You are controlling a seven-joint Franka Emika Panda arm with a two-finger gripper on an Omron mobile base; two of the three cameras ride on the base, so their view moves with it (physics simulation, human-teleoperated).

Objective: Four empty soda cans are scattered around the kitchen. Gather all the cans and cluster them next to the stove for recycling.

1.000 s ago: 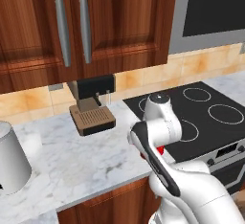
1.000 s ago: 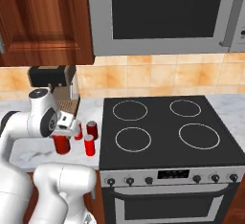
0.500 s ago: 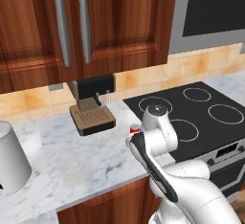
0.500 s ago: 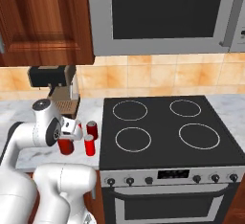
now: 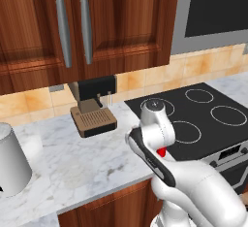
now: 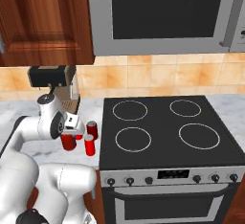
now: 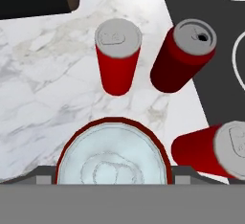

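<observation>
While the arm eased down over the last second, the gripper (image 7: 113, 173) carried the fourth can (image 7: 113, 163) a little nearer the stove (image 6: 162, 122). The right base view puts its red body closer to the others than it stood a second ago. The jaws were closed against that can's sides, a finger pressed on each flank of its rim, so it was clamped rather than let go.

Whether its base had met the marble counter (image 7: 48, 89) could not be told. From the right base view it sat low and level with its neighbours, at the counter's right end and towards the front edge.

The other three cans stood upright just ahead of it along that right end:
- one (image 7: 117, 58) sat a little in from the edge,
- one (image 7: 184, 55) sat right at the seam with the cooktop,
- the third (image 7: 215, 151) sat beside the held can on the stove side.

None touched the held can.

With all four gathered by the stove's left edge, the task looked nearly done — what remained, by my reading, was to set the can down, part the jaws and lift straight up. The near neighbour left little room for the fingers to spread, so a sideways drift could tip it.
</observation>
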